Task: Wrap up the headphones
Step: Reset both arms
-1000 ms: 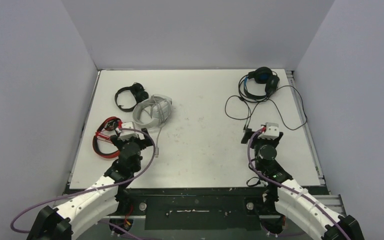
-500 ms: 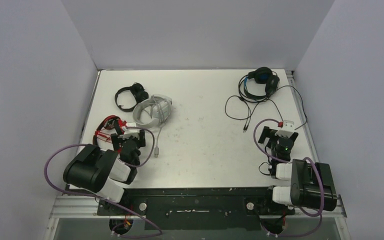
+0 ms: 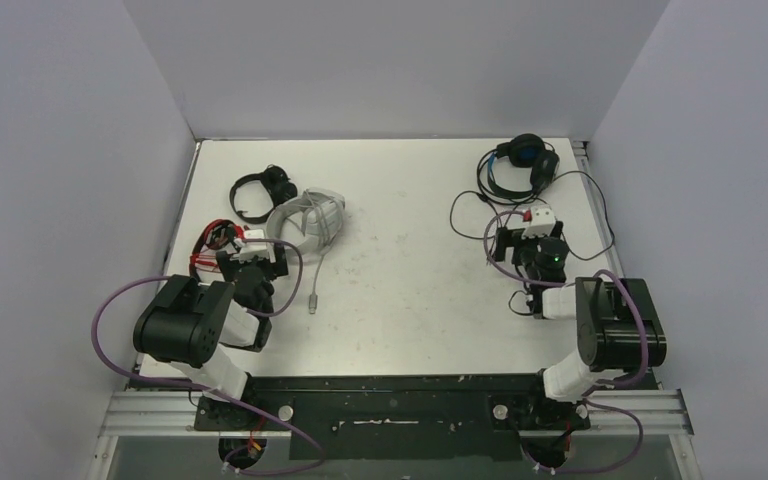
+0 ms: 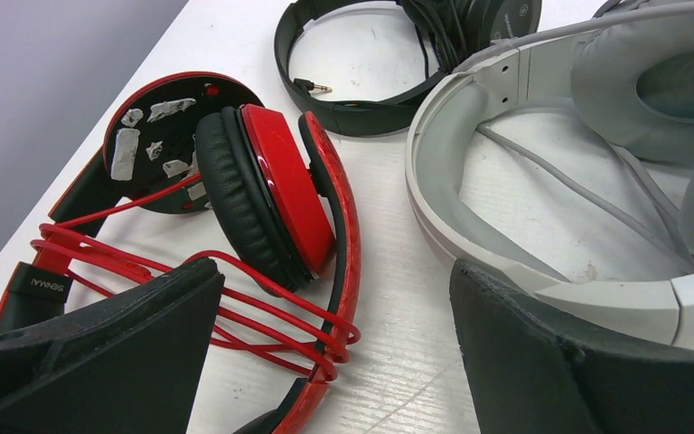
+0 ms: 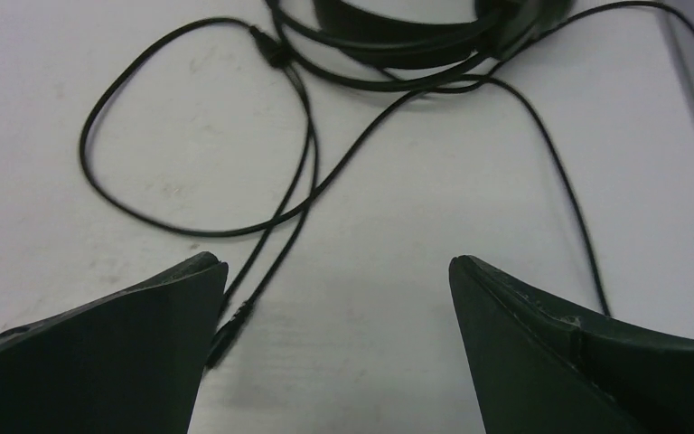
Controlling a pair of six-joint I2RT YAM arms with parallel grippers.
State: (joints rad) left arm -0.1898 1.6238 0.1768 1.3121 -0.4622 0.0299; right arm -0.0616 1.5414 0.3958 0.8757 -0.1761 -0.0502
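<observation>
Left gripper [image 4: 336, 271] and right gripper [image 5: 336, 264], both wide and empty, have neared headphones [image 4: 276, 194]

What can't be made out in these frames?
Red headset: top view, near part under the left gripper.
White headset: left wrist, cut off by top and right edges.
Blue headset: right wrist, earcups beyond the top edge.
Its plug: right wrist, at the edge of the right gripper; touching or not, cannot tell.
Black headset: top view, cable too small to trace.
</observation>
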